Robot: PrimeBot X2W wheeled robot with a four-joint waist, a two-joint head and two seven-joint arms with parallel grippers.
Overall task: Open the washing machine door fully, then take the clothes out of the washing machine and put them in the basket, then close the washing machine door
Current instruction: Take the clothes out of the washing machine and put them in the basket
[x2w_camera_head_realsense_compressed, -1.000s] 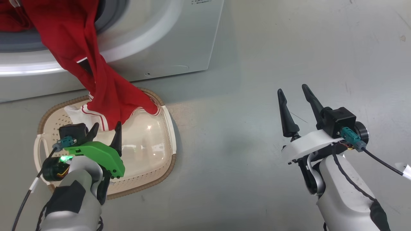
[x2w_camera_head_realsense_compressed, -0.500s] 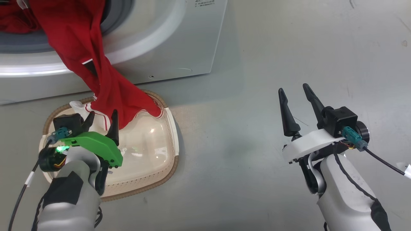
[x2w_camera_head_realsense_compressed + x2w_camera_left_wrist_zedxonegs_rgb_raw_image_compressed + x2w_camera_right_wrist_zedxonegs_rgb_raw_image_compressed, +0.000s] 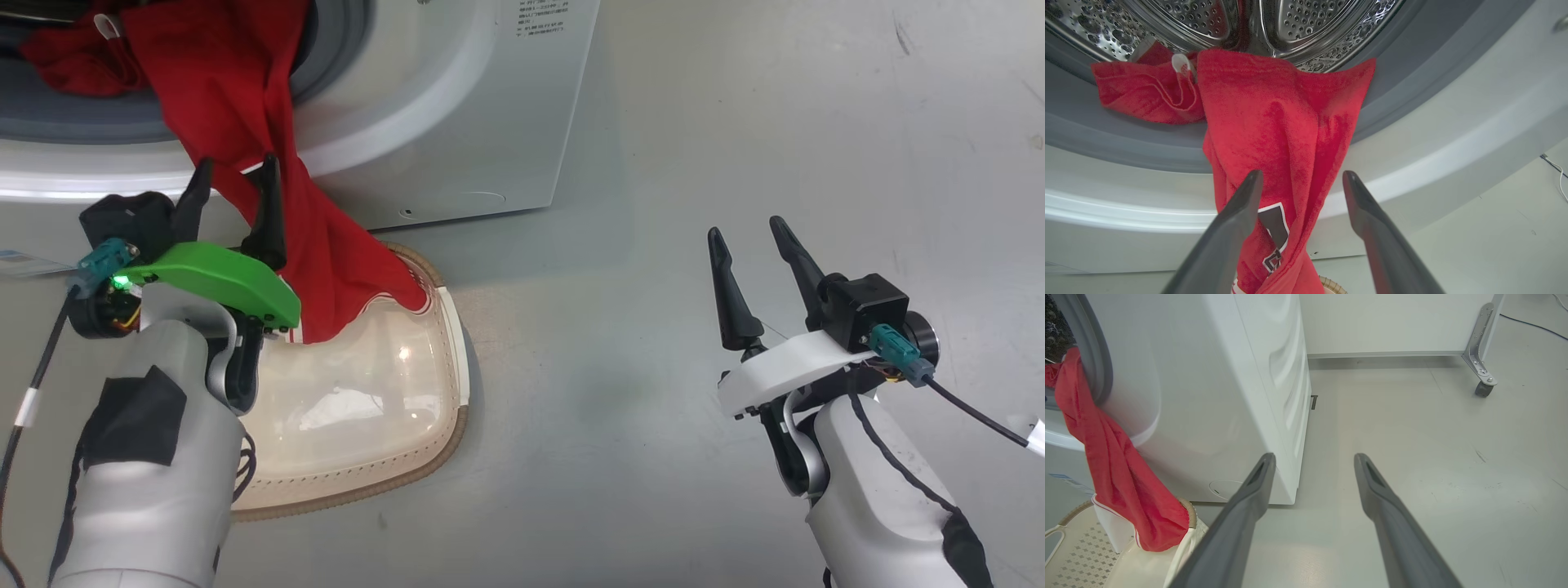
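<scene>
Clothes (image 3: 237, 122) of bright red fabric hang out of the washing machine (image 3: 457, 106) mouth: one bunch lies on the grey gasket (image 3: 1126, 134) at the lip of the dimpled steel drum (image 3: 1306, 24), and a long twisted length drapes over the white front and down into the basket (image 3: 367, 482), where its white-trimmed end rests against the far rim. In the left wrist view the same cloth (image 3: 1286, 134) shows a dark patch with a white outline (image 3: 1274, 228) low on the hanging part. The basket stands on the floor (image 3: 653, 367) right in front of the machine, its brown rim close to the base of the washer. The left pincer (image 3: 235, 175) is raised before the machine's front with its two dark fingers spread, pinching nothing; the hanging cloth lies between and behind the fingers (image 3: 1302, 175), and whether either finger touches it cannot be told. The right pincer (image 3: 744, 229) hangs over bare floor well to the right of the basket, fingers likewise spread and empty. Its wrist view (image 3: 1314, 457) looks past the washer's side (image 3: 1208, 396), with the red cloth (image 3: 1114, 465) trailing down to the basket (image 3: 1073, 555) at lower left and a metal leg on a caster (image 3: 1483, 388) at the far right.
</scene>
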